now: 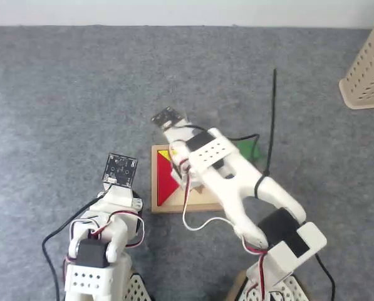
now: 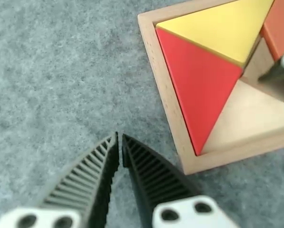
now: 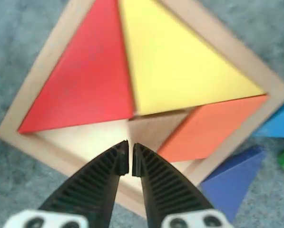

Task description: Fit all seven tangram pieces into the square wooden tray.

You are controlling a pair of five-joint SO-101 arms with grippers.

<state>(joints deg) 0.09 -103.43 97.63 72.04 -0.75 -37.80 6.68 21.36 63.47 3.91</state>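
- The left gripper (image 2: 119, 139), fingers pressed together on nothing, hung over the carpet (image 2: 46, 71) just left of the tray (image 2: 166, 95).
- The right gripper (image 3: 131, 146), likewise pressed together and empty, hovered above the tray's bare floor.
- The red triangle (image 3: 84, 76), yellow triangle (image 3: 180, 61) and orange piece (image 3: 208, 128) sat inside.
- A green piece (image 1: 246, 149) lay outside, far right.
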